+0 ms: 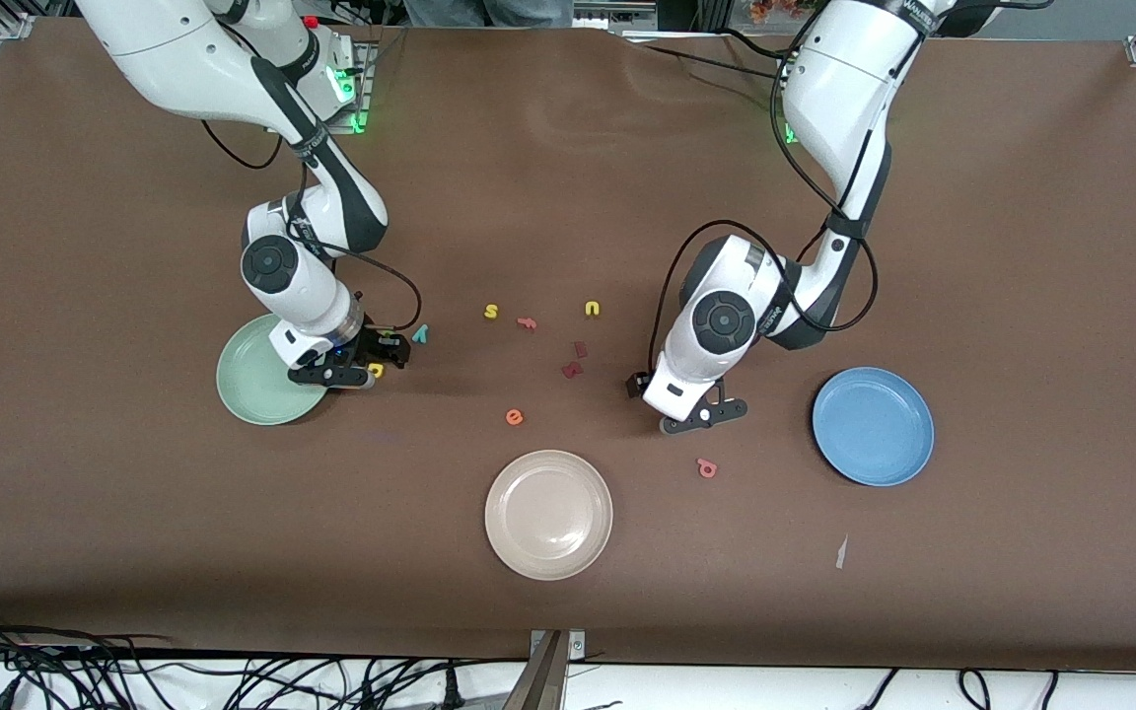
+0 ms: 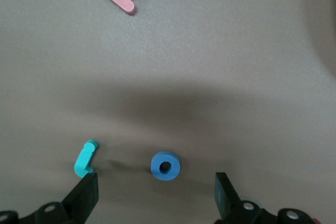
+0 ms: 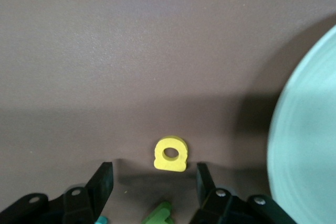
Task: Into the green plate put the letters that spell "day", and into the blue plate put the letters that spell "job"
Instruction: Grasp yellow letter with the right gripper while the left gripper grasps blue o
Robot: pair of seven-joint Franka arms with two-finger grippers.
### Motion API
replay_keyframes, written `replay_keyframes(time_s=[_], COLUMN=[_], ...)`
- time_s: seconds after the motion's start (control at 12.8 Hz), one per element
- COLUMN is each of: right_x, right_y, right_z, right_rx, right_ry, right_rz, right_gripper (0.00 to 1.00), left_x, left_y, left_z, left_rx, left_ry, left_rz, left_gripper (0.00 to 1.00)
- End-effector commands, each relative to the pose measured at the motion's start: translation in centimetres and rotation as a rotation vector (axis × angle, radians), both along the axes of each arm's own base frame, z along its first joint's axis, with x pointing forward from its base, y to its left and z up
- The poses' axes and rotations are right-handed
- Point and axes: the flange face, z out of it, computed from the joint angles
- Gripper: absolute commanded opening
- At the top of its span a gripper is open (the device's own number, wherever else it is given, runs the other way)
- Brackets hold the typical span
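Beside the green plate (image 1: pixel 257 385), the right gripper (image 3: pixel 152 179) reaches down, fingers apart around the yellow letter (image 3: pixel 170 155); the left gripper (image 2: pixel 156 192) hangs wide open over the blue "o" (image 2: pixel 165 166).

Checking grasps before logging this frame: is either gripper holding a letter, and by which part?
Nothing is held. The right gripper brackets the yellow letter without touching; the left gripper hangs open over the blue "o".

Even overhead light, soft shadows beneath both arms, slight blur in wrist views
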Motion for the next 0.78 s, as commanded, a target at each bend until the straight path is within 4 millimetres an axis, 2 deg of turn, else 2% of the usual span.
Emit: replay_keyframes(time_s=[0.0,0.31,0.7], right_x=[0.0,0.3,0.4], right_y=[-0.3,-1.1,-1.5], right_z=[-0.8,-0.9,-1.0], right_rx=[-0.017,-0.028,-0.034], right_ry=[-0.013,-0.016,-0.014], right_rz=[0.018,0.021,0.02], right_gripper=[0.7,0.53,0.4], left_x=[-0.6,-0.9,-0.7], left_y=[-0.7,-1.0,-1.1], left_z=[-1.3,-1.9,-1.9], left_rx=[0.002,0.014,0.013], left_ry=[-0.007,-0.003,-0.006], left_rz=[0.014,0.0,-0.002], left_gripper=[0.94,0.79,0.49])
